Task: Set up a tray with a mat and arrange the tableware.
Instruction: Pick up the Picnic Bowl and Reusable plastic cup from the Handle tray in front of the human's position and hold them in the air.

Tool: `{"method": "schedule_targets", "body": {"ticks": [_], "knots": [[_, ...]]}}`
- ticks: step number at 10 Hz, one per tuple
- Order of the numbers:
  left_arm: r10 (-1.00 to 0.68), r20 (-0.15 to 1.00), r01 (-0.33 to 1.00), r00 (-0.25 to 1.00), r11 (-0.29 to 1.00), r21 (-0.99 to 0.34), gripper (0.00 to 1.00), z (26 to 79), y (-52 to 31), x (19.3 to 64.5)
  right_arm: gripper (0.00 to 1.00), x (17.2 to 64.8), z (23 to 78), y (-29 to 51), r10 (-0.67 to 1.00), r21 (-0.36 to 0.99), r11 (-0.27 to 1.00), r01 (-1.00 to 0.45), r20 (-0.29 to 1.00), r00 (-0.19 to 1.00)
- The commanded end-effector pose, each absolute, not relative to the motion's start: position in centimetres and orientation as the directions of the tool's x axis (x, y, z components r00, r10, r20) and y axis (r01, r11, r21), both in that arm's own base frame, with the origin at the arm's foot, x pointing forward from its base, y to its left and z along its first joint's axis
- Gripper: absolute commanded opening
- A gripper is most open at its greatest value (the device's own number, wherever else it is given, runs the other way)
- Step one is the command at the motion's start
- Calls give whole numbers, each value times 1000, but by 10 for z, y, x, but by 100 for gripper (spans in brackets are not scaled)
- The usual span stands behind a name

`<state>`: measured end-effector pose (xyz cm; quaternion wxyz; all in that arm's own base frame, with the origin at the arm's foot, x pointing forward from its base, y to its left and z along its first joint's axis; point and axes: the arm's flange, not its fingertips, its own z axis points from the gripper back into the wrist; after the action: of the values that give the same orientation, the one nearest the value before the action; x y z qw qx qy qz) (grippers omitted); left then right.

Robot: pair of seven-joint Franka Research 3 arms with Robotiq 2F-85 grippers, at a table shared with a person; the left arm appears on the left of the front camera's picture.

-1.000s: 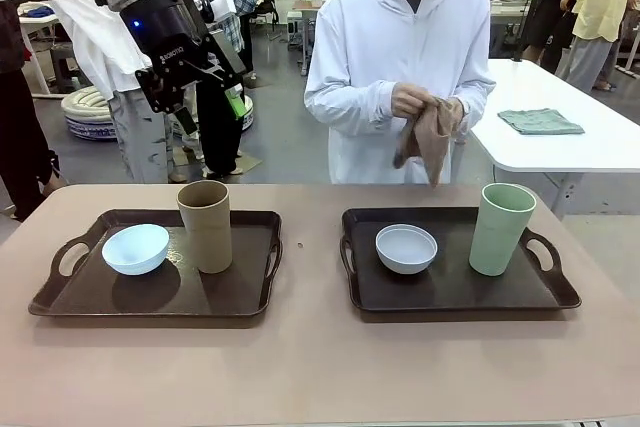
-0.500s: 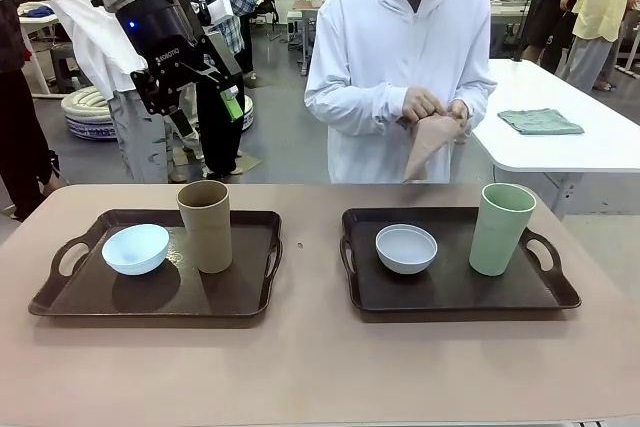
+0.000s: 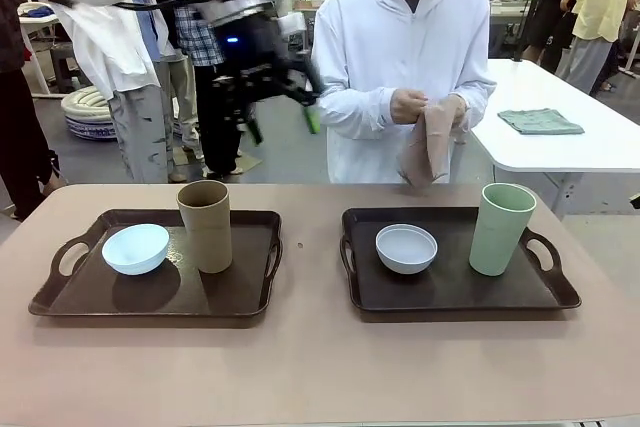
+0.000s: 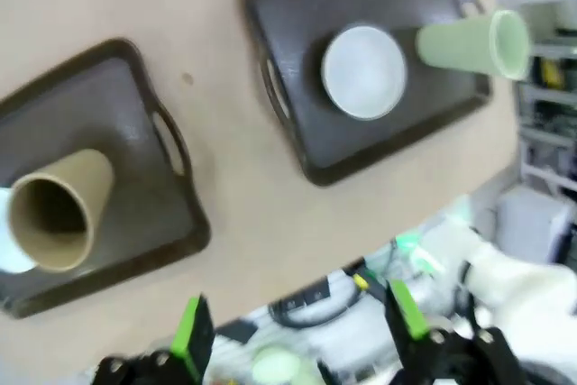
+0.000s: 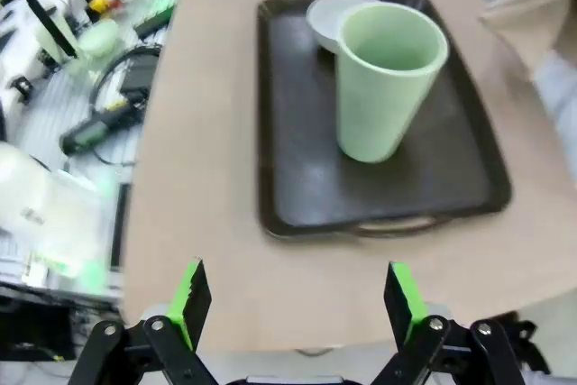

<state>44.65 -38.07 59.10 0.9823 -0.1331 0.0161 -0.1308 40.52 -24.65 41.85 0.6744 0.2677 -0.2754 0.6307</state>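
The pale blue bowl (image 3: 135,248) is sitting at nine o'clock of the tan tumbler (image 3: 205,226) on the left tray (image 3: 160,297), the white-grey bowl (image 3: 406,248) likewise beside the green tumbler (image 3: 501,228) on the right tray (image 3: 450,295). A person (image 3: 400,57) is holding the mat (image 3: 428,145). The left hand (image 3: 282,119) and right hand (image 5: 296,299) are hanging wide, empty.

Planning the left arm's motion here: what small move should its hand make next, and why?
Probably bring the open left hand toward the tan cloth, likely the mat, that the person holds across the table. The hand is raised, empty and fairly close to it, while the left tray and right tray show bare bottoms with no mat laid.
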Motion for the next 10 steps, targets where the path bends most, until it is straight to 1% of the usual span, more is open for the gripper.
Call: {"method": "schedule_targets", "body": {"ticks": [1,2,3,4,6,8,9,10], "knots": [[-233,-38,229,972,970,-83,100,601,-429,475,100,418,406,-254,668,-69,49,-996,744,-18],[-216,-56,214,975,976,-30,100,590,-450,486,100,425,398,-250,647,-76,-8,-997,760,-63],[-232,-88,233,969,972,3,100,569,-475,496,100,433,394,-246,610,-100,-61,-993,784,-117],[-245,-107,250,964,968,35,100,553,-490,499,100,438,391,-237,586,-119,-80,-990,797,-144],[-266,-83,273,960,958,87,100,529,-510,493,100,450,387,-219,568,-118,-58,-991,813,-130],[-293,-17,293,956,950,110,100,520,-519,484,100,465,376,-206,524,-84,-40,-996,847,-93],[-332,34,324,943,934,152,100,514,-526,480,100,474,369,-201,501,-57,-26,-998,863,-63],[-369,58,355,928,920,168,100,509,-532,474,100,481,360,-194,501,-29,-14,-999,865,-32]]}}
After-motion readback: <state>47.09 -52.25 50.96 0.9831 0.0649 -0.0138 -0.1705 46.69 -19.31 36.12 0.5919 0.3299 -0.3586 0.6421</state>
